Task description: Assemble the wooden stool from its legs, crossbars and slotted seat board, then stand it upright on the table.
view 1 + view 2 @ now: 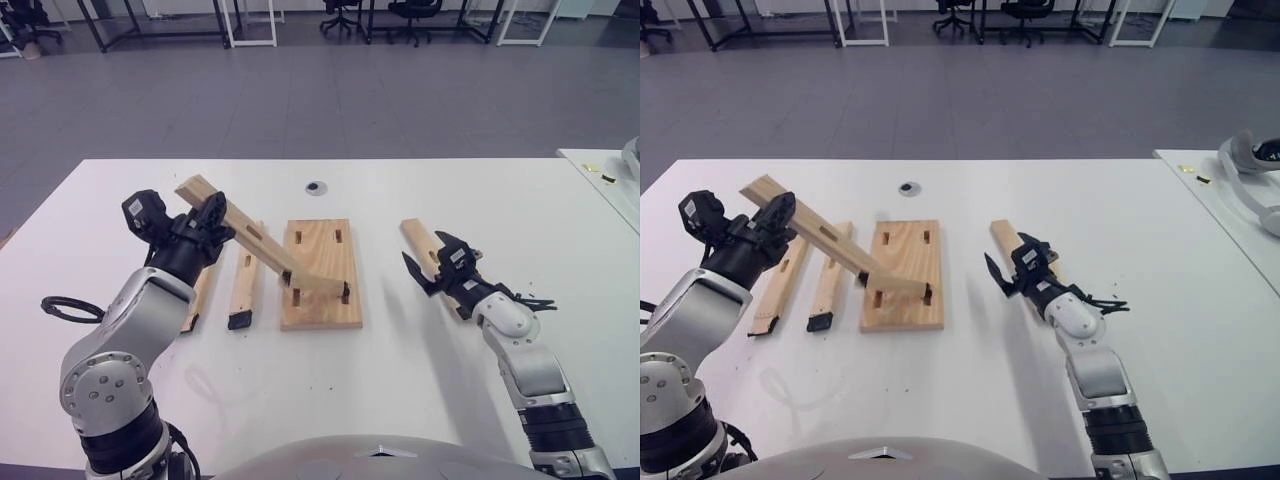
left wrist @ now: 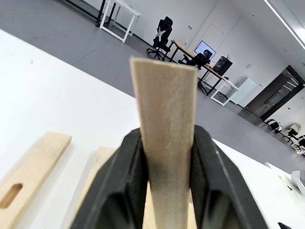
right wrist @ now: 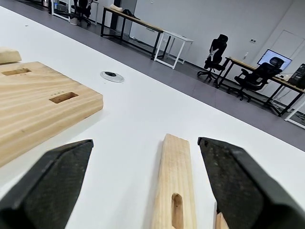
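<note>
Left gripper (image 1: 210,222) pinches a tilted leg (image 1: 258,243), low end above the seat board (image 1: 322,255), prob. by a slot (image 1: 297,296). Right gripper (image 1: 430,260) is spread wide over a 2nd leg (image 3: 176,176). If the tip misses the slot, the leg slips & the board slides.

I'm standing in an open, office-style lab. A wide grey floor (image 1: 300,90) runs back to metal-framed desks (image 3: 143,24), where black swivel chairs (image 3: 217,55) are pushed in and a monitor (image 3: 276,59) glows. Close by is a big white surface (image 1: 500,200) with a cable grommet (image 1: 317,187).
</note>
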